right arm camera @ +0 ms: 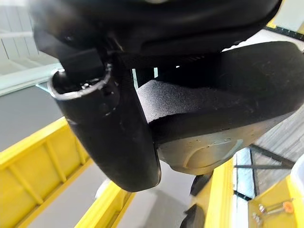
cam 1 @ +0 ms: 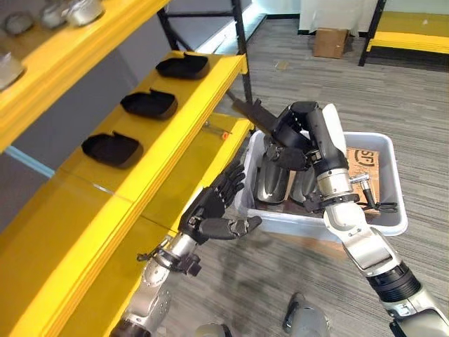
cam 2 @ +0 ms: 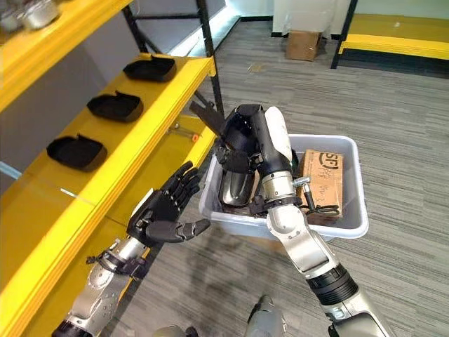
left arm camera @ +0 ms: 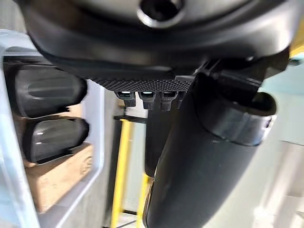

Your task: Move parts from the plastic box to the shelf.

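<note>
- Nearest to the camera, the left hand [cam 1: 210, 210] hovers with fingers spread wide and holds nothing, between the yellow shelf [cam 1: 168, 133] and the plastic box [cam 1: 393, 210], just beside the box's near corner.
- Over the box, the right hand [cam 1: 295, 137] has its fingers curled round a dark part [right arm camera: 199, 118]; in the right wrist view the thumb presses on its rough black surface.
- Inside the plastic box stand more parts [cam 1: 273, 179], dark and shiny, upright against the wall toward the shelf.
- Beside them in the box lies a brown cardboard piece [cam 2: 324, 175] with dark round print; I cannot read it surely.
- On the middle level of the shelf, three black parts [cam 1: 112, 149] lie in a row, well apart.
- Far on the grey floor stands a cardboard carton [cam 1: 330, 42].
</note>
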Controlling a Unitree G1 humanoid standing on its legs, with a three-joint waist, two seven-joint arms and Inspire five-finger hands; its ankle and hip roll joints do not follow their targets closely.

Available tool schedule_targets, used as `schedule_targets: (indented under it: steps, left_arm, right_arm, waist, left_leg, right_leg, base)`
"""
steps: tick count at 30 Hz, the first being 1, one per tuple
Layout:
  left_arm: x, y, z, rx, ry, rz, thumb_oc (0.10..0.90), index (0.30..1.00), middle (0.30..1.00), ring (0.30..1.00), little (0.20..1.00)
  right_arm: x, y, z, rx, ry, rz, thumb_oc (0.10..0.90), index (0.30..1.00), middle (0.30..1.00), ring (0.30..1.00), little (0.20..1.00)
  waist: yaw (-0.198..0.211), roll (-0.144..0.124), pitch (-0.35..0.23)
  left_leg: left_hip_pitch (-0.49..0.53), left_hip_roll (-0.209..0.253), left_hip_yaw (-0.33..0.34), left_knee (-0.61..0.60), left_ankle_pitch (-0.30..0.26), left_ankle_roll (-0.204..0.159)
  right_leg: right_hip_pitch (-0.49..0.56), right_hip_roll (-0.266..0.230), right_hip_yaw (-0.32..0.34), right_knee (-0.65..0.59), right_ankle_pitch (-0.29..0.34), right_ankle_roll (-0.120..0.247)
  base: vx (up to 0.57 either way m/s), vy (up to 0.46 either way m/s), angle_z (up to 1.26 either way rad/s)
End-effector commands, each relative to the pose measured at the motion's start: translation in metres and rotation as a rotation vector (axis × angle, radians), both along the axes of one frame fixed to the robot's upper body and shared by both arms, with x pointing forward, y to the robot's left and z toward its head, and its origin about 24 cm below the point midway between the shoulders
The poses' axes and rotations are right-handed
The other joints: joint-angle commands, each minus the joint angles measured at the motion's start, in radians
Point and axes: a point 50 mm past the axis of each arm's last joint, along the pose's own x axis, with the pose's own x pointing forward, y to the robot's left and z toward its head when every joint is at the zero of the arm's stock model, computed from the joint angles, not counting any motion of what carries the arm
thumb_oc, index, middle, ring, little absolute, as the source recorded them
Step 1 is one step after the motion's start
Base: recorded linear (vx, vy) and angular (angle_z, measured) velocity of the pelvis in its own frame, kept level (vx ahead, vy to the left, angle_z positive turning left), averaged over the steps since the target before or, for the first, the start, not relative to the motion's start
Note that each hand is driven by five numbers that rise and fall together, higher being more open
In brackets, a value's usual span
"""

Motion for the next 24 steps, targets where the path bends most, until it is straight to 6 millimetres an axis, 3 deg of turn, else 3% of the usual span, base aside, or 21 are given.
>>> schedule_targets:
  steps: [1,5,12,18,22,24]
  left_arm:
    - [-0.007,0.001,0.052,-0.051,-0.299,0.000,0.900,1.000,1.000,1.000,1.000]
    - [-0.006,-0.005,0.062,-0.044,-0.347,0.002,0.900,1.000,1.000,1.000,1.000]
    - [-0.006,0.002,0.069,-0.025,-0.385,0.065,0.900,1.000,1.000,1.000,1.000]
    - [-0.012,0.015,0.068,-0.013,-0.388,0.116,0.900,1.000,1.000,1.000,1.000]
    - [-0.015,0.022,0.064,0.004,-0.368,0.140,0.900,1.000,1.000,1.000,1.000]
    - [-0.015,0.023,0.064,-0.001,-0.357,0.135,0.900,1.000,1.000,1.000,1.000]
  right_arm:
    - [-0.025,0.019,0.075,0.095,-0.404,0.106,0.400,0.300,0.300,0.300,0.300]
    - [-0.027,0.017,0.079,0.102,-0.416,0.085,0.400,0.300,0.300,0.300,0.300]
    - [-0.025,0.026,0.075,0.114,-0.413,0.065,0.400,0.300,0.300,0.300,0.300]
    - [-0.028,0.017,0.069,0.150,-0.455,-0.022,0.400,0.300,0.300,0.300,0.300]
    - [-0.037,0.004,0.074,0.201,-0.570,-0.107,0.400,0.300,0.300,0.300,0.300]
    - [-0.039,0.003,0.075,0.200,-0.585,-0.107,0.400,0.300,0.300,0.300,0.300]
  waist:
    - [-0.018,-0.025,-0.121]
    - [-0.016,-0.023,-0.134]
    - [0.029,-0.048,-0.153]
    - [0.055,-0.061,-0.160]
    - [0.078,-0.071,-0.159]
    - [0.082,-0.072,-0.158]
  left_leg:
    - [0.037,0.091,0.047,-0.003,0.111,-0.010]
    - [0.052,0.088,0.102,-0.071,0.079,-0.017]
    - [0.035,0.036,0.151,-0.136,0.032,0.011]
    - [0.054,0.011,0.164,-0.160,0.003,0.025]
    - [0.075,-0.034,0.157,-0.172,-0.033,0.051]
    - [0.079,-0.046,0.148,-0.177,-0.037,0.058]
  right_leg:
    - [0.132,0.121,0.045,-0.215,0.007,-0.018]
    - [0.160,0.099,0.011,-0.264,0.016,0.016]
    - [0.237,0.074,-0.051,-0.407,0.110,0.074]
    - [0.233,0.051,-0.078,-0.450,0.177,0.122]
    - [0.206,0.024,-0.099,-0.456,0.239,0.172]
    - [0.195,0.018,-0.096,-0.456,0.255,0.181]
  base:
    - [-0.04,0.167,0.27]
    - [-0.06,0.226,0.34]
    - [-0.10,0.232,0.09]
    - [-0.08,0.140,0.07]
    - [-0.12,0.218,0.04]
    - [-0.04,0.148,0.08]
